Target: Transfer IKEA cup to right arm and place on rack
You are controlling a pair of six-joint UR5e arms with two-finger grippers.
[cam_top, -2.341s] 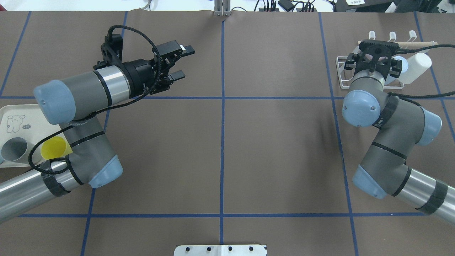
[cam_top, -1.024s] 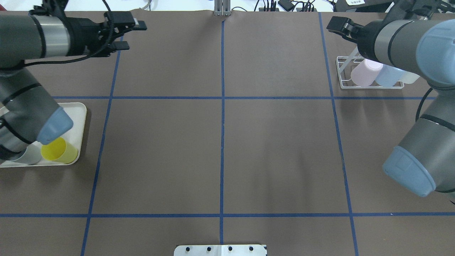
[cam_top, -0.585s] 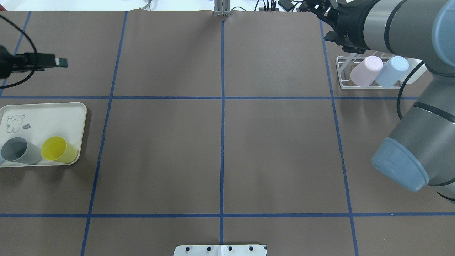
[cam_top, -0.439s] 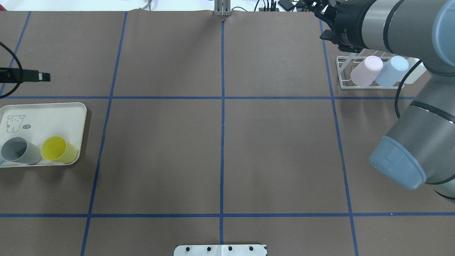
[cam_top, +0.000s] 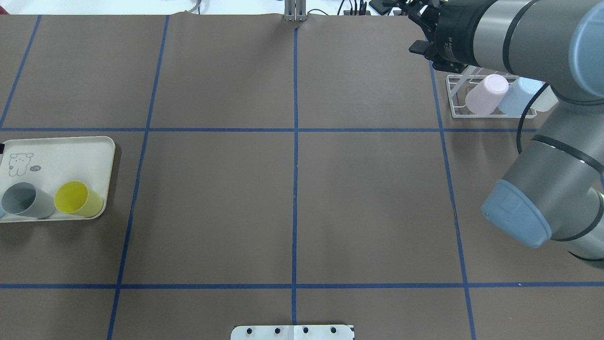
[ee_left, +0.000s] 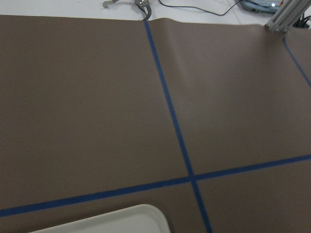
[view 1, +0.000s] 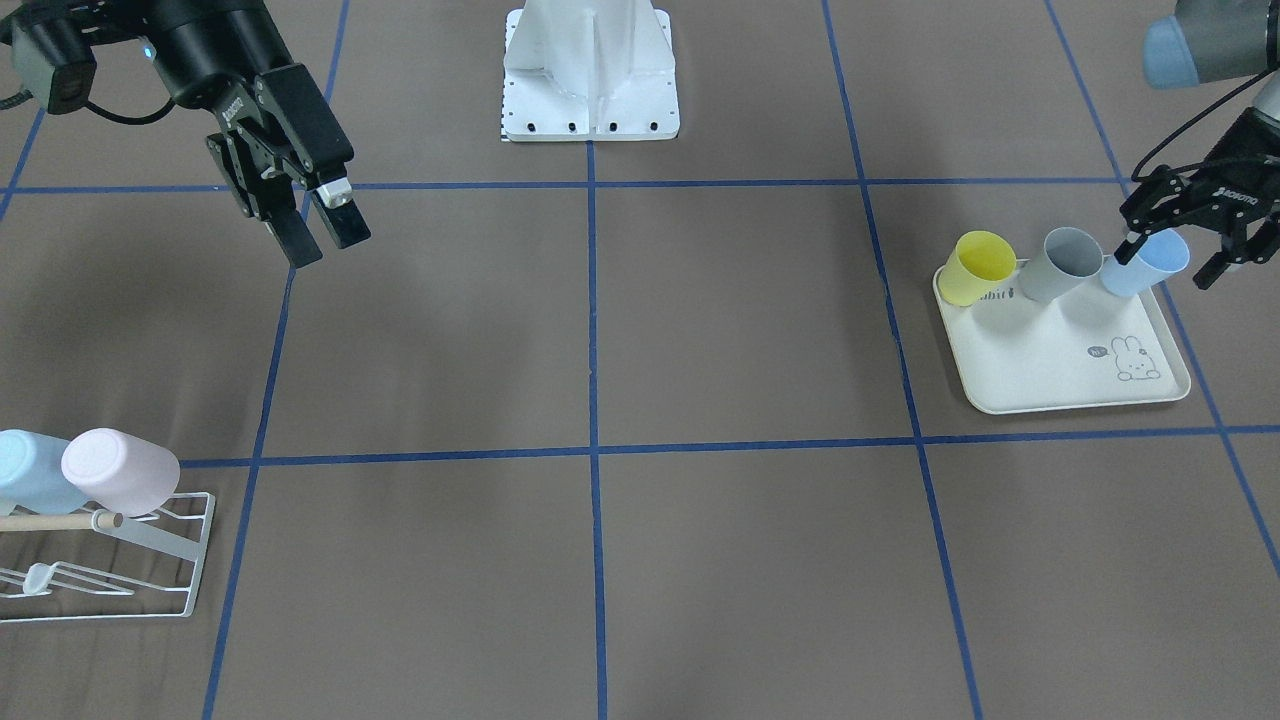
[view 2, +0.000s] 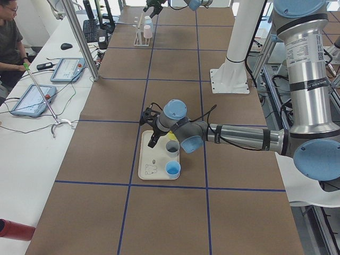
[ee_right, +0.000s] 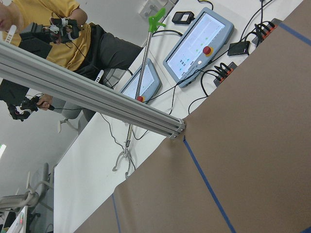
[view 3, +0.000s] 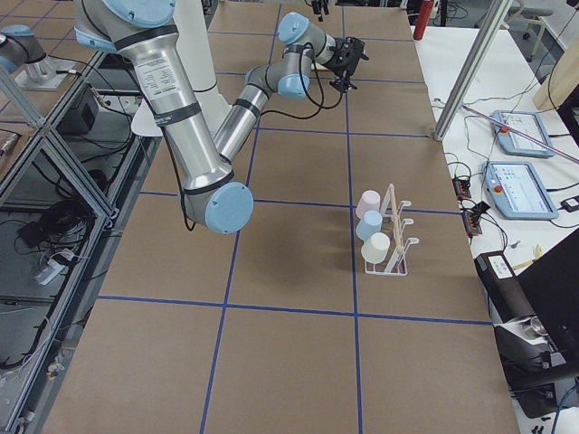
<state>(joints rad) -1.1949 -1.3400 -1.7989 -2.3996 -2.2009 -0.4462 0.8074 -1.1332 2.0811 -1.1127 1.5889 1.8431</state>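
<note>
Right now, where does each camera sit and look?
Front-facing: opposite robot, down; left hand, right hand.
Overhead: behind robot, down; right arm.
Exterior left: robot's left side; left arm.
Exterior right: robot's right side; right arm.
Left wrist: down at tray corner; no hand.
Right wrist: operators' desk; no hand.
First two share the rack.

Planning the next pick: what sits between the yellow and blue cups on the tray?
Only the grey cup, as the exterior front-facing view shows.
</note>
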